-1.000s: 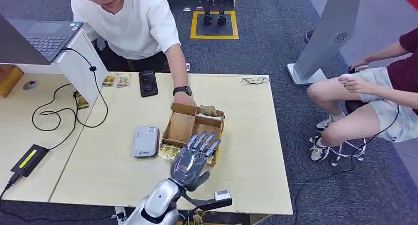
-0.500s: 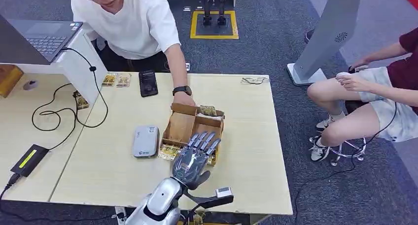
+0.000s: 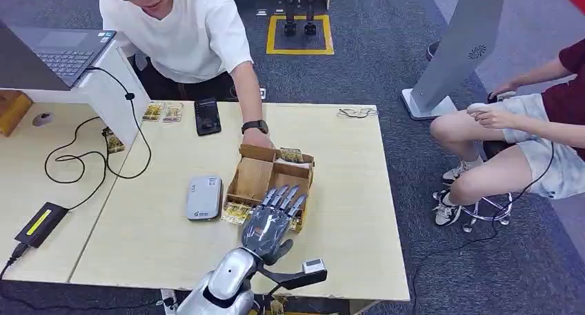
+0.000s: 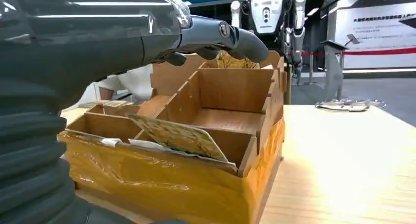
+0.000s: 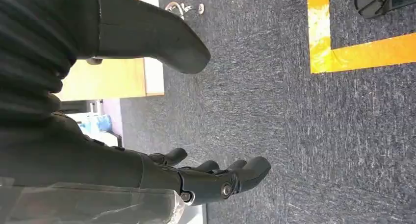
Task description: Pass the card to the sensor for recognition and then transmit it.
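A brown cardboard box (image 3: 262,174) with several compartments stands mid-table and holds yellow patterned cards. One card (image 4: 179,136) leans in the compartment nearest my left hand, and more cards (image 3: 236,211) lie at the box's near edge. My left hand (image 3: 271,218) hovers over the near side of the box (image 4: 196,185) with its fingers (image 4: 235,37) stretched out, holding nothing. The grey-white sensor (image 3: 204,197) lies flat just left of the box. My right hand (image 5: 162,175) hangs over the carpet with its fingers apart and nothing in it.
A person in a white shirt leans over the far edge, one hand (image 3: 262,141) on the box's far corner. A black phone (image 3: 207,116), more cards (image 3: 162,112), glasses (image 3: 357,112), cables and a laptop (image 3: 58,53) are further off. Another person (image 3: 524,143) sits to the right.
My left arm has shifted very slightly; the hand stays spread above the box's near edge. The cards and the sensor lie as before.
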You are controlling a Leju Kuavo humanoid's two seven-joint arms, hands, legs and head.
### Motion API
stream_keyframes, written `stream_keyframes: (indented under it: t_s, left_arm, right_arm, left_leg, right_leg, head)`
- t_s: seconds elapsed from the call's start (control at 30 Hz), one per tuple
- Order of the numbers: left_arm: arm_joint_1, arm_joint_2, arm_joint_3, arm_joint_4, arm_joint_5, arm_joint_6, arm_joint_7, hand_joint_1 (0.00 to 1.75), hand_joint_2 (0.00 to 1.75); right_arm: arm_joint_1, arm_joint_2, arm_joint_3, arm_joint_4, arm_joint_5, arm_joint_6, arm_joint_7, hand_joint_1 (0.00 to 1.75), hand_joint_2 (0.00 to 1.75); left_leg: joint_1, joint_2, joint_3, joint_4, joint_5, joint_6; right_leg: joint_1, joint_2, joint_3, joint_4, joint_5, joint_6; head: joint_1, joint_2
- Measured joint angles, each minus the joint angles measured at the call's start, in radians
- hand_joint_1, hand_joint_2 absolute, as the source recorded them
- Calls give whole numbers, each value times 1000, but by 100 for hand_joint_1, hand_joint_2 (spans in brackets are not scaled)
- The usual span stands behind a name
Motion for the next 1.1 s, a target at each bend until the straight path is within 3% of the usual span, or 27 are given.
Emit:
stream_keyframes:
  t_s: [0.1, 0.5, 0.53, 0.57, 0.6, 1.1]
  left_arm:
    - [-1, 0, 0, 6, -2, 2, 29, 0, 175]
    - [-4, 0, 0, 10, -6, 2, 55, 0, 175]
    - [-4, 0, 0, 10, -6, 2, 61, 24, 175]
    - [-4, 0, 0, 10, -6, 2, 63, 80, 175]
    - [-4, 0, 0, 10, -6, 2, 63, 171, 175]
    - [-4, 0, 0, 10, 0, 21, 0, 175, 175]
  right_arm:
    - [0, 0, 0, -1, 0, 0, 0, 0, 175]
    - [0, 0, 0, -6, 0, 1, 0, 0, 175]
    - [0, 0, 0, -6, 0, 1, 0, 0, 175]
    - [0, 0, 0, -6, 0, 1, 0, 0, 175]
    - [0, 0, 0, -6, 0, 1, 0, 0, 175]
    - [0, 0, 0, -6, 0, 1, 0, 0, 175]
  left_leg:
    - [0, 0, 0, 0, 0, 0]
    - [0, 0, 0, 0, 0, 0]
    - [0, 0, 0, 0, 0, 0]
    - [0, 0, 0, 0, 0, 0]
    - [0, 0, 0, 0, 0, 0]
    - [0, 0, 0, 0, 0, 0]
  right_leg:
    - [0, 0, 0, 0, 0, 0]
    - [0, 0, 0, 0, 0, 0]
    - [0, 0, 0, 0, 0, 0]
    - [0, 0, 0, 0, 0, 0]
    - [0, 0, 0, 0, 0, 0]
    - [0, 0, 0, 0, 0, 0]
  head:
    - [0, 0]
    - [0, 0]
    - [0, 0]
    - [0, 0]
    - [0, 0]
    - [0, 0]
